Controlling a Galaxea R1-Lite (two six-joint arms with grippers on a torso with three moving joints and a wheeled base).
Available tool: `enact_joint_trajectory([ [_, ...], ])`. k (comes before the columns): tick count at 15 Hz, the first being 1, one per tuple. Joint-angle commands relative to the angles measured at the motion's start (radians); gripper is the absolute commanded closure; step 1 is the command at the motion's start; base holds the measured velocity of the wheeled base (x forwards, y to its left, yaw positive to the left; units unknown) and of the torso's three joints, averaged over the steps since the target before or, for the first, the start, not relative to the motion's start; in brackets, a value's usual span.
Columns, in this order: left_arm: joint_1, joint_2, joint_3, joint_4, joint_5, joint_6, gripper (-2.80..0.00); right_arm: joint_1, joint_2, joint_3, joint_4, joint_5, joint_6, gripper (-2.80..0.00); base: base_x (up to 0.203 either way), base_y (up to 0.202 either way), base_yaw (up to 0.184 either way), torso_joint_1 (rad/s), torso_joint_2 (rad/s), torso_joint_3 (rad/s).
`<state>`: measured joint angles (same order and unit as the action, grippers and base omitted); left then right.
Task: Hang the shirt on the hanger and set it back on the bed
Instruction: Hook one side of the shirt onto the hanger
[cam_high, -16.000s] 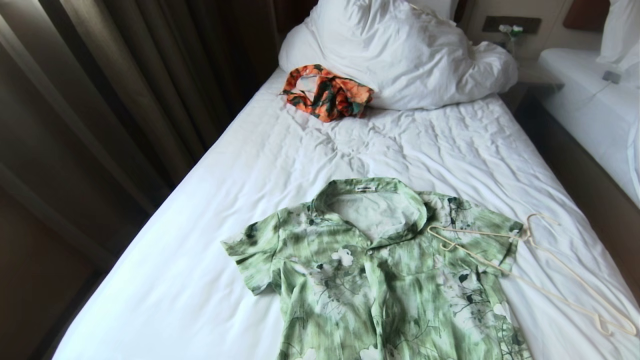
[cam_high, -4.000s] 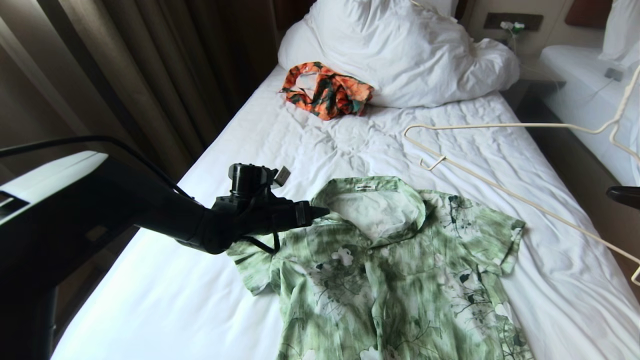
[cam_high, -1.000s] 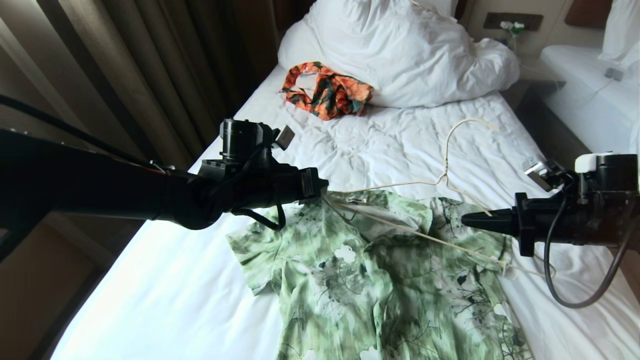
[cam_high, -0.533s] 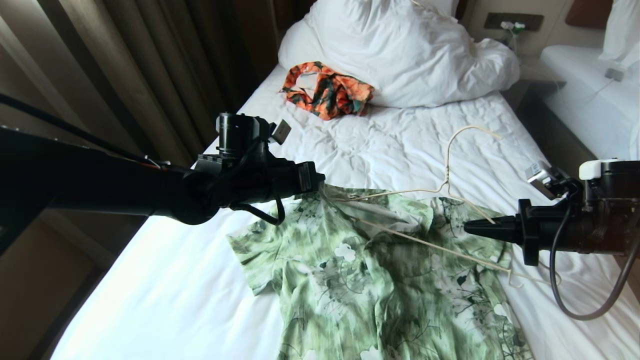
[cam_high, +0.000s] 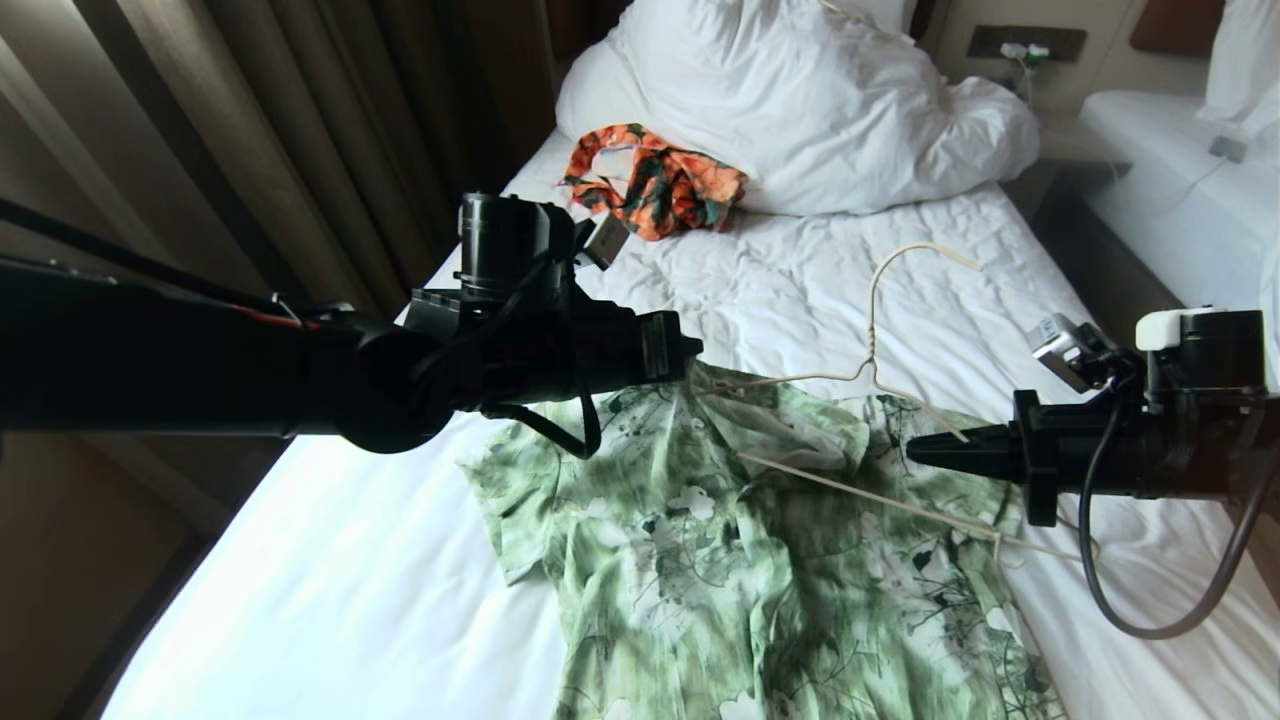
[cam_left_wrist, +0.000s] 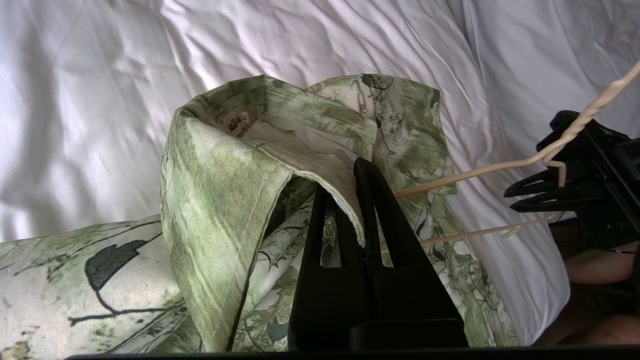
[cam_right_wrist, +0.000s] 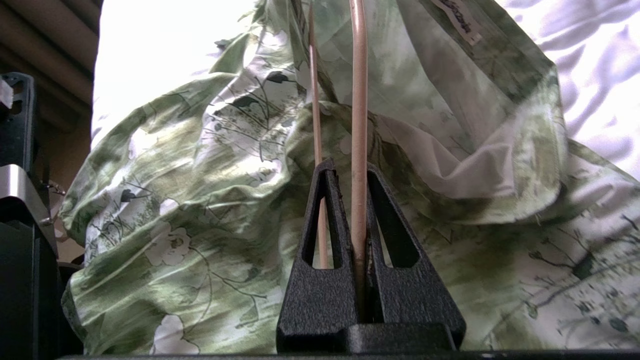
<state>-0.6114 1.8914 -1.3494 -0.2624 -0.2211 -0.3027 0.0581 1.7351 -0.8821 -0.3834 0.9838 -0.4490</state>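
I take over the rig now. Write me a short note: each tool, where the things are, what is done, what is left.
Left tool: shut on the collar of the pale green flower-print shirt, lifting it off the white-sheeted bed.
Right tool: shut on the thin cream wire hanger.
Done: one hanger end is inside the neck opening.
Left: seat both shoulders, then lay it on the bed.

Our left gripper (cam_high: 688, 352) reaches in from the left, jaws pinched together; our right gripper (cam_high: 915, 450) extends level from the right, apparently clamped too.
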Motion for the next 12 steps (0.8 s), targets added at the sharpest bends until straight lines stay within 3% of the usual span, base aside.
enact_joint_trajectory([
  [1,-0.046,-0.021,-0.002,-0.001,0.0,-0.003,0.0,0.049,-0.006,-0.002,-0.002,0.007,-0.002,0.0,0.0,0.0,0.0,0.0,0.0,0.0],
  [5,-0.136,-0.107,0.013,0.023,0.0,-0.009,0.0,0.108,-0.048,0.006,-0.006,0.044,0.052,0.0,0.0,0.0,0.0,0.0,0.0,0.0],
  [8,-0.257,-0.199,0.013,0.135,0.011,-0.012,0.0,0.148,-0.057,0.004,-0.065,0.082,0.079,0.0,0.0,0.0,0.0,0.0,0.0,0.0],
  [10,-0.33,-0.213,0.01,0.157,0.057,-0.011,0.0,0.182,-0.058,0.008,-0.17,0.083,0.18,0.0,0.0,0.0,0.0,0.0,0.0,0.0],
  [12,-0.348,-0.2,-0.013,0.16,0.077,-0.009,0.0,0.218,-0.053,0.034,-0.298,0.082,0.307,0.0,0.0,0.0,0.0,0.0,0.0,0.0],
])
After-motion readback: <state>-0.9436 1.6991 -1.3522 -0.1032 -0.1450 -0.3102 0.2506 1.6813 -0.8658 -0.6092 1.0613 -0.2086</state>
